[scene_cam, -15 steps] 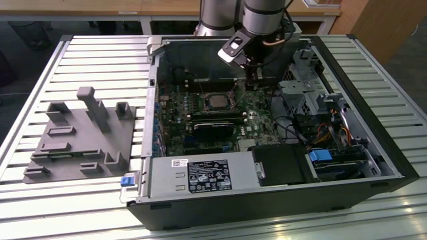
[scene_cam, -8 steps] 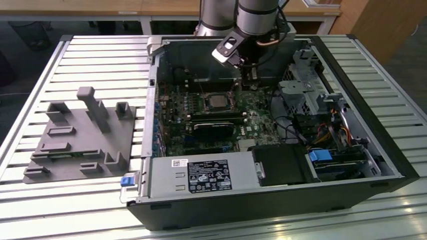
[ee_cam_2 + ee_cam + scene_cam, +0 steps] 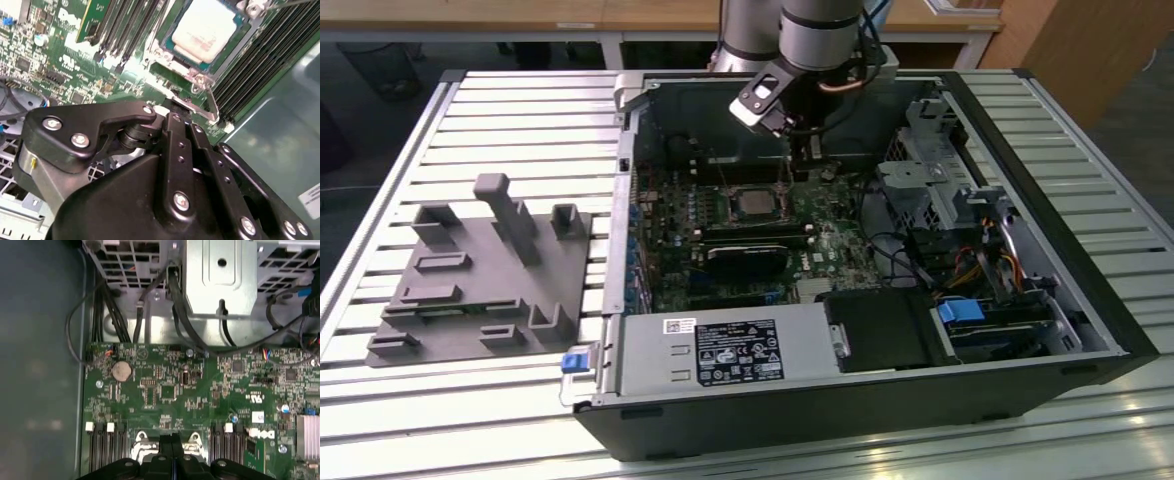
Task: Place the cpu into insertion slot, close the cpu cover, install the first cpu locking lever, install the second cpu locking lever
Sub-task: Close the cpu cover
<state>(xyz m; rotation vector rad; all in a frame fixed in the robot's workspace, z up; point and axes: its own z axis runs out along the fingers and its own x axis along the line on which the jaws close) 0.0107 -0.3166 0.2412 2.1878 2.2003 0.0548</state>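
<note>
The second wrist view shows the small square silvery-tan cpu seated in the silvery-rimmed square insertion slot, near the black gripper, fingers together. In the first wrist view the gripper covers most of the slot; anything pinched is hidden
</note>
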